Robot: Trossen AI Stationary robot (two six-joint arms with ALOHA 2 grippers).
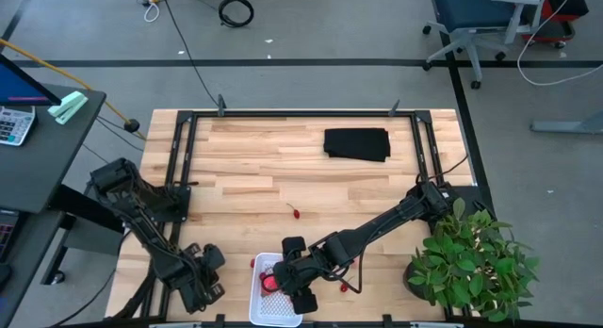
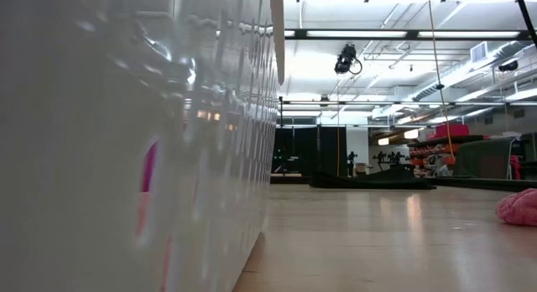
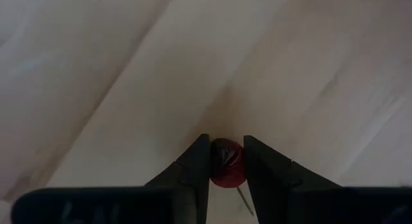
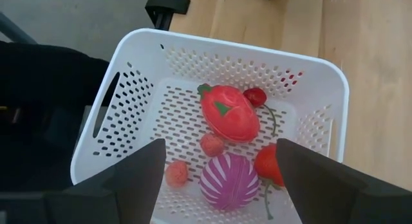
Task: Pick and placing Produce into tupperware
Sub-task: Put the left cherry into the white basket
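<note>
Perforated white tupperware (image 4: 193,63) with glossy rounded produce (image 4: 230,113) inside.

**Things around the wooden table**

A black folded cloth (image 1: 357,144) lies on the wooden table (image 1: 245,158) toward 12 o'clock. A green potted plant (image 1: 471,259) stands at 4 o'clock. A calculator (image 1: 14,123) rests on the side desk (image 1: 42,163) at 9 o'clock.

Grey floor (image 1: 311,26) around the wooden tabletop (image 1: 245,168); cables (image 1: 236,9) and office chair (image 1: 471,31) behind; ceiling strip lights (image 2: 403,33).
</note>
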